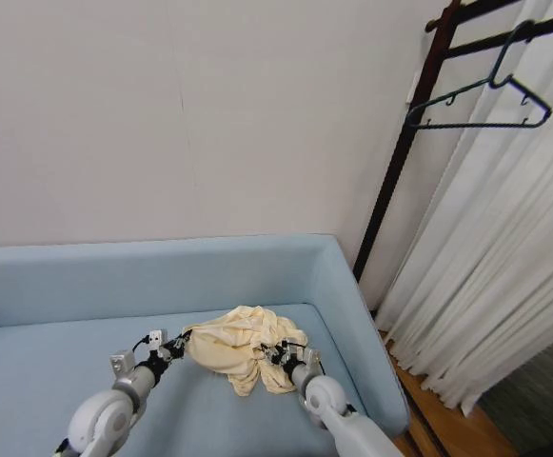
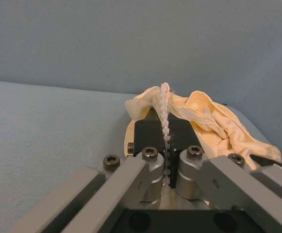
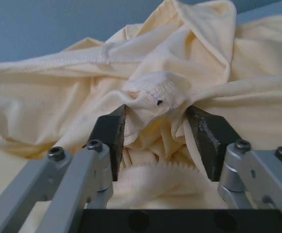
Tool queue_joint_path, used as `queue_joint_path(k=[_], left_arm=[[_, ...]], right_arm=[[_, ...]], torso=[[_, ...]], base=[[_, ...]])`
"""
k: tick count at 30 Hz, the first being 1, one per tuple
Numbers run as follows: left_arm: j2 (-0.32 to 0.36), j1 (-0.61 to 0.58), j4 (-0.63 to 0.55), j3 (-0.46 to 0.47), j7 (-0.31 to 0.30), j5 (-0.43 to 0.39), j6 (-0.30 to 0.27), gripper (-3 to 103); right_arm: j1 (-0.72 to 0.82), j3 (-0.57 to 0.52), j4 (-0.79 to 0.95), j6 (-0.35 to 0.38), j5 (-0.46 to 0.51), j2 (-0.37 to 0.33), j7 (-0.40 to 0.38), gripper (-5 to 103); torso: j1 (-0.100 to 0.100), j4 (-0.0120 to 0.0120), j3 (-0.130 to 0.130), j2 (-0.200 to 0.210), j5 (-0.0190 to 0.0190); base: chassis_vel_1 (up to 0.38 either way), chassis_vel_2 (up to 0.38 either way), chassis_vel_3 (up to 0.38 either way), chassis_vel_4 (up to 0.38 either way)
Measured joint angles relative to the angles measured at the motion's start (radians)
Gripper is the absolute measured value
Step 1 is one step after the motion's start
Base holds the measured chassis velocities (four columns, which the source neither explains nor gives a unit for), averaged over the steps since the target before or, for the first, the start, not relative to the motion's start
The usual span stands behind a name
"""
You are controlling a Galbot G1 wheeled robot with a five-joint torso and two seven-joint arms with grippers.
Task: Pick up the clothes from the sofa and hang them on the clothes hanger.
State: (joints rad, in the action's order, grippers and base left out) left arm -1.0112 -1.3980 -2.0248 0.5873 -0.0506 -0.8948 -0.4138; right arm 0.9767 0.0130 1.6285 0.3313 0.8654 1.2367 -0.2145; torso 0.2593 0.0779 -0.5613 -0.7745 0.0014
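Clearly, the left hand (image 2: pixel 164 127) is clamped on a thin hem of the yellow garment (image 1: pixel 243 345), which lies bunched near the right end of the sofa (image 1: pixel 57 381); the right hand (image 3: pixel 155 133) stands wide around a fold. Lifted now, that slim pinch could slip and drop it.

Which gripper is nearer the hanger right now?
Right. The right gripper sits at the cloth's hanger-side edge, far below the hanger; the left gripper is at the cloth's opposite edge, farther off.

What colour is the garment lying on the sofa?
Plain pale yellow; the garment shows best in the right wrist view.
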Motion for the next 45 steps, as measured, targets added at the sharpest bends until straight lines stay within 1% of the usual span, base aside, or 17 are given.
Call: queue_joint_path(k=[1, 2, 4, 6, 7, 8, 11, 12, 17, 22, 28, 32, 34, 38, 40, 44, 45], left_arm=[[-0.001, 0.000, 0.002, 0.000, 0.001, 0.000, 0.000, 1], [-0.003, 0.001, 0.005, -0.001, 0.003, 0.000, 0.001, 1], [-0.005, 0.002, 0.007, -0.001, 0.005, 0.001, 0.002, 1], [-0.008, 0.003, 0.010, -0.001, 0.007, 0.001, 0.002, 1], [-0.008, 0.003, 0.011, -0.001, 0.008, 0.001, 0.002, 1], [-0.009, 0.003, 0.013, -0.001, 0.009, 0.001, 0.003, 1], [-0.010, 0.003, 0.015, -0.001, 0.011, 0.002, 0.004, 1], [-0.012, 0.003, 0.015, -0.001, 0.011, 0.002, 0.004, 1], [-0.016, -0.001, 0.014, 0.006, 0.012, 0.002, 0.006, 1], [-0.016, -0.005, 0.010, 0.018, 0.012, 0.002, 0.010, 1], [-0.019, -0.006, 0.000, 0.029, 0.012, 0.001, 0.019, 1], [-0.021, -0.005, -0.005, 0.029, 0.012, 0.000, 0.022, 1], [-0.022, -0.005, -0.005, 0.028, 0.012, 0.000, 0.022, 1], [-0.032, -0.003, -0.001, 0.017, 0.012, 0.001, 0.022, 1], [-0.034, -0.002, 0.000, 0.015, 0.012, 0.002, 0.022, 1], [-0.035, 0.003, 0.003, 0.013, 0.012, 0.002, 0.022, 1], [-0.035, 0.003, 0.003, 0.013, 0.012, 0.002, 0.022, 1]], right_arm=[[-0.006, 0.000, -0.001, 0.001, 0.000, 0.000, -0.001, 44], [-0.017, 0.001, -0.001, 0.003, 0.000, -0.002, -0.004, 33], [-0.026, 0.002, -0.001, 0.004, 0.001, -0.003, -0.006, 33], [-0.040, 0.003, 0.000, 0.005, -0.001, -0.007, -0.010, 22], [-0.045, 0.005, 0.004, 0.005, -0.004, -0.010, -0.012, 22], [-0.053, 0.006, 0.011, 0.006, -0.010, -0.014, -0.015, 12], [-0.062, 0.006, 0.020, 0.006, -0.018, -0.019, -0.018, 12], [-0.076, 0.005, 0.024, 0.005, -0.031, -0.024, -0.019, 3], [-0.132, -0.023, 0.005, -0.004, -0.075, -0.048, -0.019, 0], [-0.133, -0.054, 0.012, -0.002, -0.077, -0.086, -0.002, 0], [-0.090, -0.080, 0.112, -0.001, -0.109, -0.135, 0.050, 0], [-0.025, -0.054, 0.213, 0.014, -0.195, -0.173, 0.113, -3], [-0.006, -0.039, 0.229, 0.024, -0.216, -0.179, 0.116, -3], [0.070, 0.028, 0.232, 0.046, -0.267, -0.183, 0.086, 17], [0.088, 0.034, 0.230, 0.051, -0.269, -0.184, 0.078, 17], [0.170, 0.019, 0.249, 0.063, -0.268, -0.210, 0.069, 38], [0.170, 0.019, 0.249, 0.063, -0.268, -0.210, 0.069, 38]], torso=[[0.000, 0.0000, 0.000, 0.000, 0.0000], [0.000, 0.0000, 0.000, 0.000, 0.0000], [0.000, 0.0000, 0.000, 0.000, 0.0000], [0.000, 0.0000, 0.000, 0.000, 0.0000], [0.000, 0.0000, 0.000, 0.000, 0.0000], [0.000, 0.0000, 0.000, 0.000, 0.0001], [0.000, 0.0000, 0.000, 0.000, 0.0000], [0.000, 0.0000, 0.000, 0.000, 0.0001], [0.000, -0.0002, 0.000, 0.000, 0.0001], [0.000, 0.0001, 0.000, 0.000, 0.0001], [0.000, -0.0001, 0.000, 0.000, 0.0001], [0.000, 0.0000, 0.000, 0.000, 0.0001], [0.000, 0.0000, 0.000, 0.000, 0.0000], [0.000, -0.0001, 0.000, 0.000, 0.0001], [0.000, -0.0001, 0.000, 0.000, 0.0000], [0.000, 0.0001, 0.000, 0.000, 0.0001], [0.000, 0.0001, 0.000, 0.000, 0.0001]], base=[[0.000, 0.000, 0.000, 0.000], [0.000, 0.000, 0.000, 0.000], [0.000, 0.000, 0.000, 0.000], [0.000, 0.000, 0.000, 0.000], [0.000, 0.000, 0.000, 0.000], [0.000, 0.000, 0.000, 0.000], [0.000, 0.000, 0.000, 0.000], [0.000, 0.000, 0.000, 0.000], [0.000, 0.000, 0.000, 0.000], [0.000, 0.000, 0.000, 0.000], [0.000, 0.000, 0.000, 0.000], [0.000, 0.000, 0.000, 0.000], [0.000, 0.000, 0.000, 0.000], [0.000, 0.000, 0.000, 0.000], [0.000, 0.000, 0.000, 0.000], [0.000, 0.000, 0.000, 0.000], [0.000, 0.000, 0.000, 0.000]])
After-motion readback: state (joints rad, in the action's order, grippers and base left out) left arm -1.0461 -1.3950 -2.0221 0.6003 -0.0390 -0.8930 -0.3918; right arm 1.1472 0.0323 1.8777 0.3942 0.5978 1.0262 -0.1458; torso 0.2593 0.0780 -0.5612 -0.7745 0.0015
